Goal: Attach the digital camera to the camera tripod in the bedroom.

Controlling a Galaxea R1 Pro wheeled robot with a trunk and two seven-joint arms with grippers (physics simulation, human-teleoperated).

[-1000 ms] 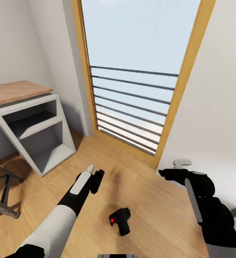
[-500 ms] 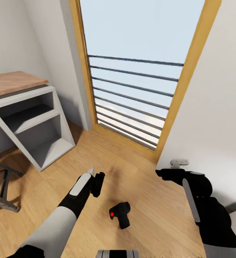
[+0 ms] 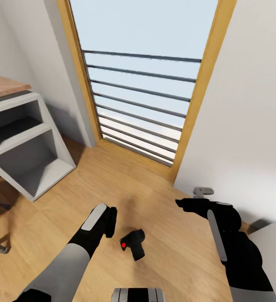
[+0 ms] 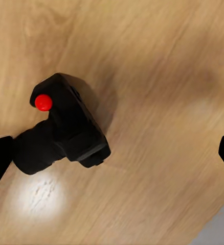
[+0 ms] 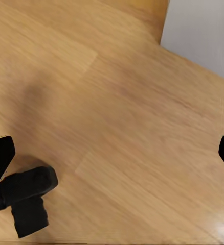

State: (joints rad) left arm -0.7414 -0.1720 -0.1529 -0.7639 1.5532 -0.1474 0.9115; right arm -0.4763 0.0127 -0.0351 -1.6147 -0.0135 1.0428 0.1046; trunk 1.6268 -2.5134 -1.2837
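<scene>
— What's the room like from where you stand?
— Light wood plank floor (image 3: 113,180), pale grey walls, a tall wood-framed window (image 3: 140,75) with dark horizontal bars, and a white cube shelf (image 3: 22,142) with a wooden top off to the left.
— And the digital camera (image 3: 131,244)?
— Lying on the planks, red button showing, just beside the left gripper (image 3: 108,220) and well apart from the right gripper (image 3: 186,204), which hangs near the wall.
— Anything different from a second ago?
— The whole head view has swung: the shelf and window sit further left, and a white edge has come in at the lower right. The camera hasn't left the floor.
— Are the fingers open?
— Both pairs are spread wide with nothing between them. The left wrist view looks straight down on the camera's lens barrel and button; the right wrist view catches it only at a corner, plus a bit of grey wall.
</scene>
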